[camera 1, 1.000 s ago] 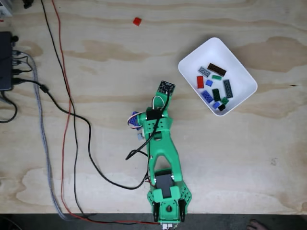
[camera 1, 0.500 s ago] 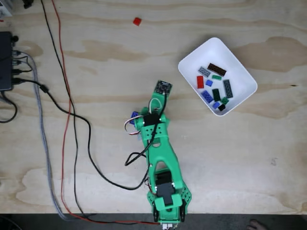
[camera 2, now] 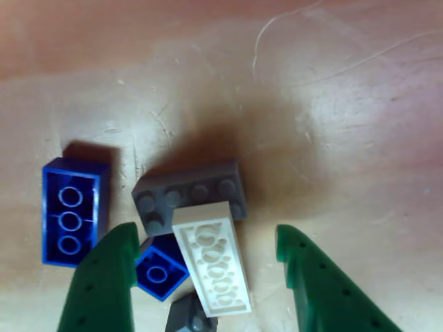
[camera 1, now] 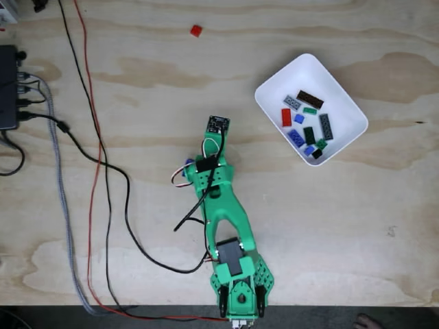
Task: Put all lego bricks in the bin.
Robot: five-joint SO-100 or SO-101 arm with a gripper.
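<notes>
Hovering spread over a tight cluster, the gripper (camera 2: 208,277) straddles a white brick (camera 2: 212,268) lying upside down; closing could snag the touching grey brick (camera 2: 188,194) too.

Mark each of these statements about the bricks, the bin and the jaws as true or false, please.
1. The white bin already holds several bricks. True.
2. A red brick lies inside the bin's far corner. False: it lies alone on the table, far from the bin.
3. In the other view the gripper has open jaws. True.
4. The white brick lies studs up. False: its hollow underside faces up.
5. The grey brick touches the white brick. True.
</notes>
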